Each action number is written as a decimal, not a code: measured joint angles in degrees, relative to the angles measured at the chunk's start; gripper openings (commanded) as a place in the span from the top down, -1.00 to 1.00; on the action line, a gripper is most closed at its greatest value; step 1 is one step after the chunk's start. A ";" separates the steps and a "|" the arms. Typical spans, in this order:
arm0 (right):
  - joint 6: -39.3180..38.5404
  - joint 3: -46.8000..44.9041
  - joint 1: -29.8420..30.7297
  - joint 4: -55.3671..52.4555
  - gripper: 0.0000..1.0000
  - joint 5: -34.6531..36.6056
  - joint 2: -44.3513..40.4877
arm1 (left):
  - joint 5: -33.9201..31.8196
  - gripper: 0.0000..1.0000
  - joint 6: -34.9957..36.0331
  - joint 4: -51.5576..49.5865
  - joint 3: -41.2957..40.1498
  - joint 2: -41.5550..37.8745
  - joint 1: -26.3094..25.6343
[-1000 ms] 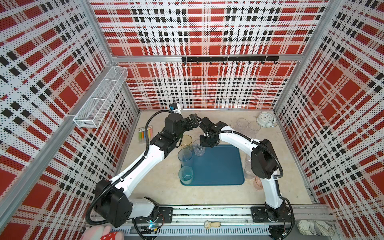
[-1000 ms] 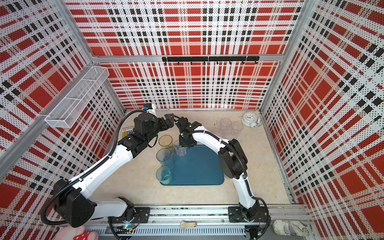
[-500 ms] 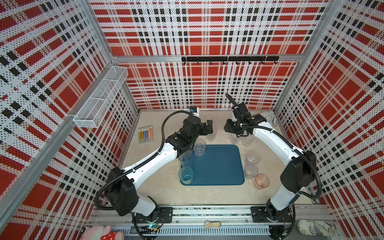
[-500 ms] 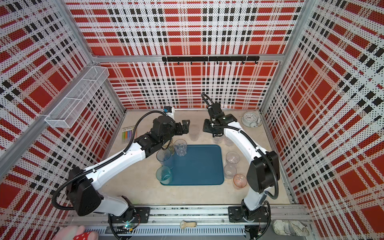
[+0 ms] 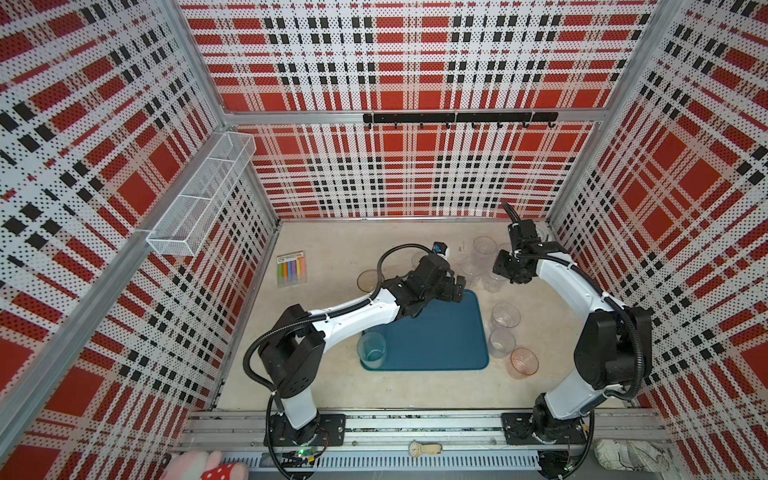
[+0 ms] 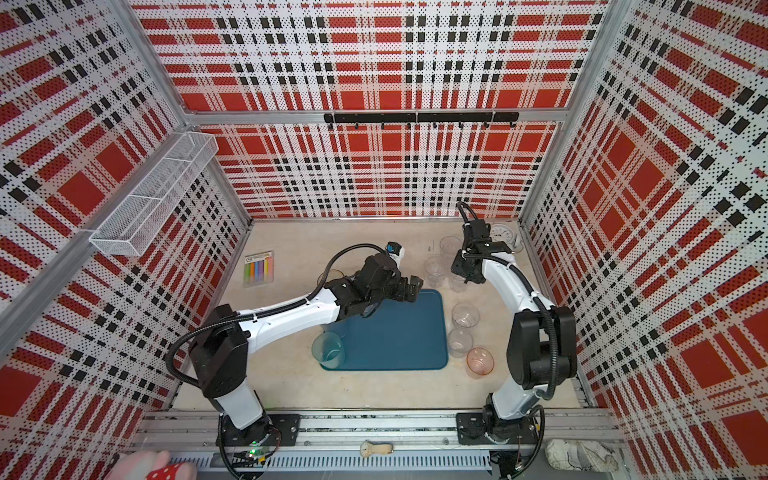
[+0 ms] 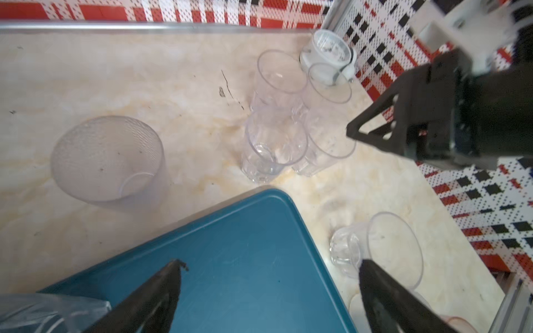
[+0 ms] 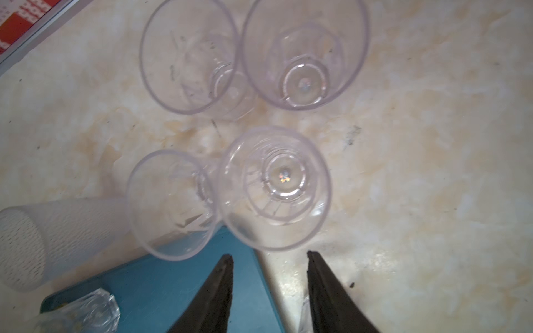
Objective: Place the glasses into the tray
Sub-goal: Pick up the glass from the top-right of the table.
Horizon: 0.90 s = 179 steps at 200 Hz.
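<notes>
Left tool stood open, empty, over upper edge of tray, right tool open, empty, above four clear glasses on counter, tray lay centre frame, mint glass at its lower-left corner

You get twelve glasses on desk: clear glasses, seven (four in cluster, two beside tray, one on it); frosted glass, one; amber glass, one; mint-green glass, one; pink glass, one; blue-grey glass, one, blurred. Your other counts: tray, one; clock, one; card of colour strips, one; wire basket, one, three compartments; hook rail, one.
</notes>
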 measured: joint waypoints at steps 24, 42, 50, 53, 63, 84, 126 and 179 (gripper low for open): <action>-1.01 0.04 -2.91 0.94 0.05 0.94 0.35 | 0.94 -0.96 0.28 -2.34 1.86 2.62 -0.37; -1.57 0.24 -3.96 1.70 0.05 1.44 1.90 | 1.25 -0.96 0.68 -4.31 3.72 4.37 -0.37; -1.77 0.26 -4.04 1.99 0.05 1.53 2.78 | 1.33 -0.96 0.90 -5.11 4.28 4.87 -0.37; -1.81 0.26 -4.07 2.10 0.05 1.55 3.08 | 1.42 -0.96 0.94 -5.38 4.46 5.03 -0.37; -2.01 0.26 -4.09 2.36 0.05 1.51 4.37 | 1.64 -0.96 1.25 -6.23 4.81 5.29 -0.37; -2.38 0.26 -4.09 2.89 0.05 1.40 6.73 | 1.88 -0.96 1.64 -7.23 5.07 5.38 -0.37; -2.54 0.26 -4.09 4.37 0.14 0.92 9.64 | 2.01 -0.96 1.75 -8.11 5.11 5.38 -0.42; -2.97 -0.46 -4.09 5.49 0.49 0.28 10.45 | 1.84 -0.96 1.90 -8.59 5.11 5.38 -0.42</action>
